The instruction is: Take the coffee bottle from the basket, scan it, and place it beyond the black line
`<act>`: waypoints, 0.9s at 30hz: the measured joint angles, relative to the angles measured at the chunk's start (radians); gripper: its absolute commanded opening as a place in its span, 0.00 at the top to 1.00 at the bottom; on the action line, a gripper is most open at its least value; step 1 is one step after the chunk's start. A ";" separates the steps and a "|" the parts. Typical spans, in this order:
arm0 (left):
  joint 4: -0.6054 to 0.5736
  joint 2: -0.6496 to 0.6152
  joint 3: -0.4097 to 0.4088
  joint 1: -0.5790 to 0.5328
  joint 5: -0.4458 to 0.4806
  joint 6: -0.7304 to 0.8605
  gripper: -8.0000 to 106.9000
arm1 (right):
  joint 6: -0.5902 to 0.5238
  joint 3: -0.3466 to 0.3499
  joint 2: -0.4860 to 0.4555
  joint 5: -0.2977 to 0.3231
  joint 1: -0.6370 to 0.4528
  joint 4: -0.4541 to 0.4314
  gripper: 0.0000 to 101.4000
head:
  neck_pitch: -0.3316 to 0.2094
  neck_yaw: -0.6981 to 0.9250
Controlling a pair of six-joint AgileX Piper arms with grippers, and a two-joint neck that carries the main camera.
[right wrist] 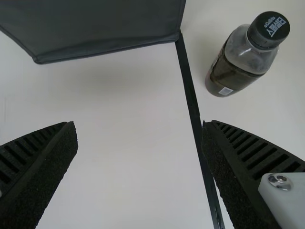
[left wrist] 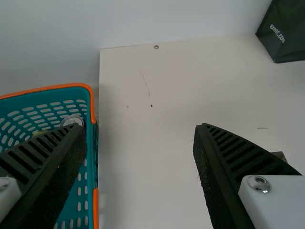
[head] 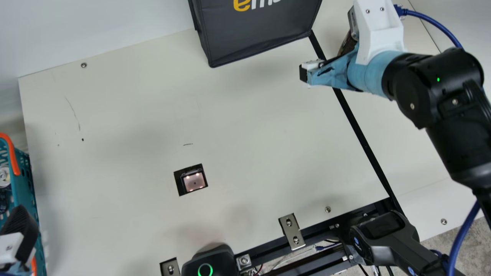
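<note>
Right pincer [head: 308, 71]: 2 fingers spread wide above the table [head: 134, 107]. Left pincer [head: 20, 230]: 2 fingers wide apart.

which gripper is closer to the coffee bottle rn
The right one. The right gripper hangs open high above the table on the coffee bottle's side, while the left gripper is away across the table, by the basket.
</note>
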 measured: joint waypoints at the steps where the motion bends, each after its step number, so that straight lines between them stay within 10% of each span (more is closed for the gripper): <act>1: 0.000 0.000 0.000 0.000 0.000 0.000 0.15 | 0.015 0.008 -0.012 0.007 0.016 -0.013 0.10 | 0.000 -0.002; 27: 0.000 0.000 0.000 0.000 0.000 0.000 0.15 | 0.121 0.044 -0.072 0.044 0.112 -0.085 0.10 | 0.000 0.000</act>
